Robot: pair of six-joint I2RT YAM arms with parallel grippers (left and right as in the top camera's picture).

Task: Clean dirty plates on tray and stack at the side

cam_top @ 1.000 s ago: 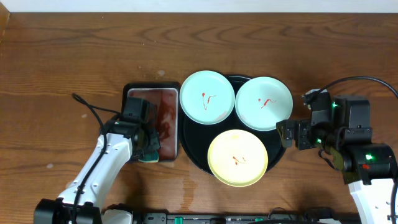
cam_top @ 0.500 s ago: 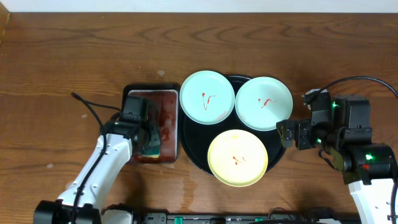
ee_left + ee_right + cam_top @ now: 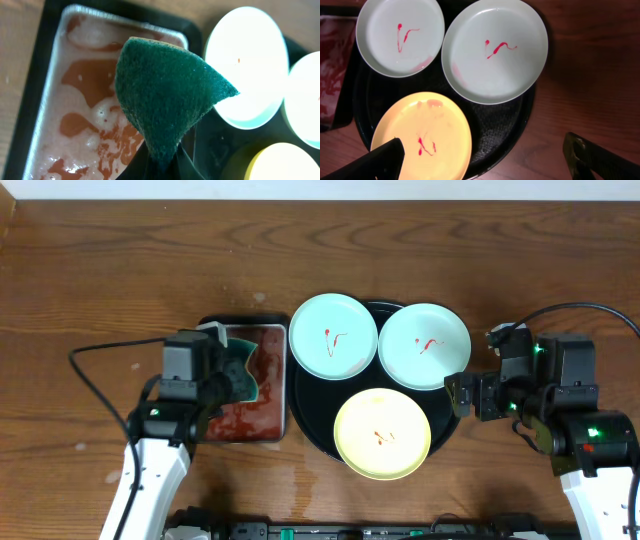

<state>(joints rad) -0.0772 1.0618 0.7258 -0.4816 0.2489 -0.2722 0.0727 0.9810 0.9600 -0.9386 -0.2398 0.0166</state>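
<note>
Three plates lie on the round black tray (image 3: 312, 420): a mint plate (image 3: 333, 335) at the back left, a mint plate (image 3: 425, 345) at the back right, and a yellow plate (image 3: 382, 434) in front, each with red smears. My left gripper (image 3: 238, 370) is shut on a green sponge (image 3: 165, 97) and holds it above the small metal tray (image 3: 245, 395) of red sauce. My right gripper (image 3: 462, 395) is open and empty at the black tray's right rim (image 3: 520, 132). In the right wrist view, all three plates show (image 3: 400, 35) (image 3: 495, 50) (image 3: 420, 135).
The small rectangular metal tray with frothy red liquid (image 3: 75, 110) sits just left of the black tray. Bare brown tabletop (image 3: 100, 290) spreads to the left, behind and to the right (image 3: 590, 75). Cables trail from both arms.
My left gripper has risen out of the metal tray with the sponge and moved back toward the far end. The right arm and plates have not moved.
</note>
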